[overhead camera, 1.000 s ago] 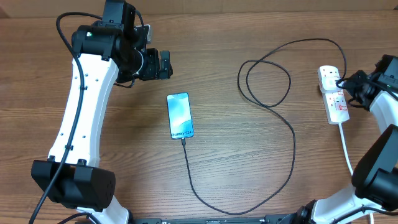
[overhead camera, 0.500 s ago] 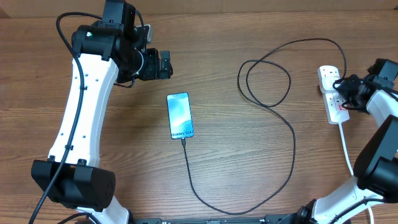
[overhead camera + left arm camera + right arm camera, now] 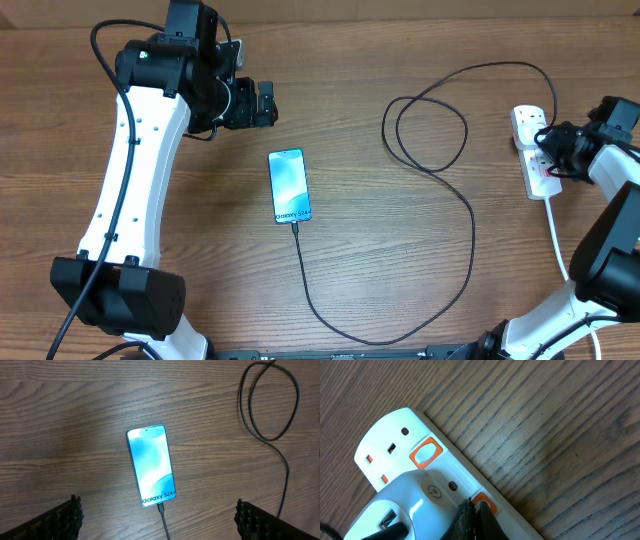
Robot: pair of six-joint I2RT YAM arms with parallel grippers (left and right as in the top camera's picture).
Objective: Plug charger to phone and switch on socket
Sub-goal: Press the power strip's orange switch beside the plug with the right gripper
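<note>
Two pincers were in view. The left pincer (image 3: 266, 104) hung above the worktop (image 3: 400, 60) toward its far left corner, jaws spread fully and holding nothing. In the left wrist view its two fingertips (image 3: 65, 517) showed at the lower corners, with bare wood and the phone (image 3: 151, 466) between them.

The right pincer (image 3: 548, 141) was closed completely and gripped no object. It stood over the socket (image 3: 523, 119) near the right edge of the worktop. In the right wrist view its dark tip met the strip at an orange switch (image 3: 485, 505), apparently touching it. A second orange switch (image 3: 426, 454) lay uncovered farther along the strip. A white plug body (image 3: 410, 505) sat on the socket just beside the tip.

The phone lay flat, screen up and lit, near the middle of the worktop, slightly toward the left edge and well apart from both pincers. The connector tip of the charger (image 3: 470, 250) was seated in the phone's near end. From there the black cable ran toward the near edge, curved round to the right, formed a loop at mid-worktop and passed on to the socket. The thick white cord (image 3: 556, 240) left the socket's near end and ran toward the near right corner.
</note>
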